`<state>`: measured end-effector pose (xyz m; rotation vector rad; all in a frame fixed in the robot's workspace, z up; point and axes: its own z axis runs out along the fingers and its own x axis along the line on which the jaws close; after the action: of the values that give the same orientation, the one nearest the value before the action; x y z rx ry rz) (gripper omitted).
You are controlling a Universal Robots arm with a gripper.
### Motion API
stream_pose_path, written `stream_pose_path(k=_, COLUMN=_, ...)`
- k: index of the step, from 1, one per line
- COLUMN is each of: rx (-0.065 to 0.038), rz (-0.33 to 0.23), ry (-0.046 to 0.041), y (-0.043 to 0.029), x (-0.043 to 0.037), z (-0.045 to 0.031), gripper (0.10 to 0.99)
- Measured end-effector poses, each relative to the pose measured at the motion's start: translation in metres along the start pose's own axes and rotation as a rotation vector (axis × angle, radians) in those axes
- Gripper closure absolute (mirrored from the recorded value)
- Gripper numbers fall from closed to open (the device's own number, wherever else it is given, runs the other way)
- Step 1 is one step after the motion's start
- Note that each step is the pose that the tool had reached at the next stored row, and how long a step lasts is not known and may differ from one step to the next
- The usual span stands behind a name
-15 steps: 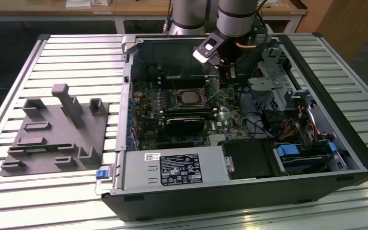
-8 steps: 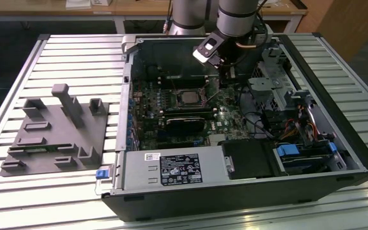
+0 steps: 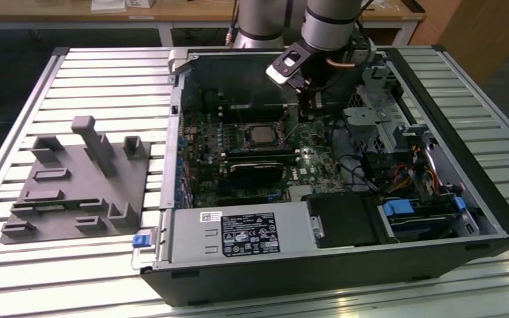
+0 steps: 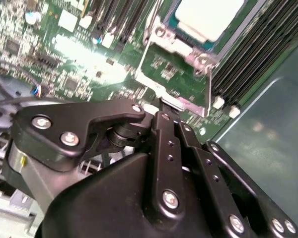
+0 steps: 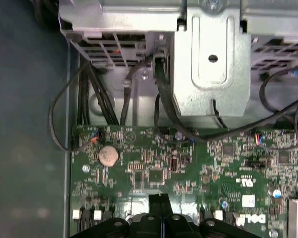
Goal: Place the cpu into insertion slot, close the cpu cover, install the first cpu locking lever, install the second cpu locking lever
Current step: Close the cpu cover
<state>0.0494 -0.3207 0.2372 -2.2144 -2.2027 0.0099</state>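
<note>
Exterior view: claw [image 3: 314, 101] inside open case [image 3: 236, 286] on slatted metal table [image 3: 104, 73].

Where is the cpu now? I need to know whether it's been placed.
In the exterior view the cpu lies in the slot on the green board, to the exterior view's left of the gripper, beside the black card.

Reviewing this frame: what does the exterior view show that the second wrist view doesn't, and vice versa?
Exterior view adds the open computer case on the slatted table, a grey fixture tray at the exterior view's left, and the arm. Second wrist view adds the cpu cover, lying open beside the cpu, with the end effector tip near its edge. Both share the cpu sitting in the insertion slot.
</note>
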Motion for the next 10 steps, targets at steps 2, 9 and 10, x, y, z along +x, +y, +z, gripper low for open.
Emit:
stream_pose_path(k=2, rx=0.029, rz=0.000, ry=-0.0002, y=0.0004, x=0.0000, z=0.0001, gripper=0.980)
stream_pose_path(k=9, rx=0.053, rz=0.000, ry=-0.0003, y=0.0004, x=0.0000, z=0.0002, gripper=0.980)
stream_pose_path(k=10, rx=0.053, rz=0.000, ry=-0.0001, y=0.0000, x=0.0000, z=0.0003, gripper=0.980)
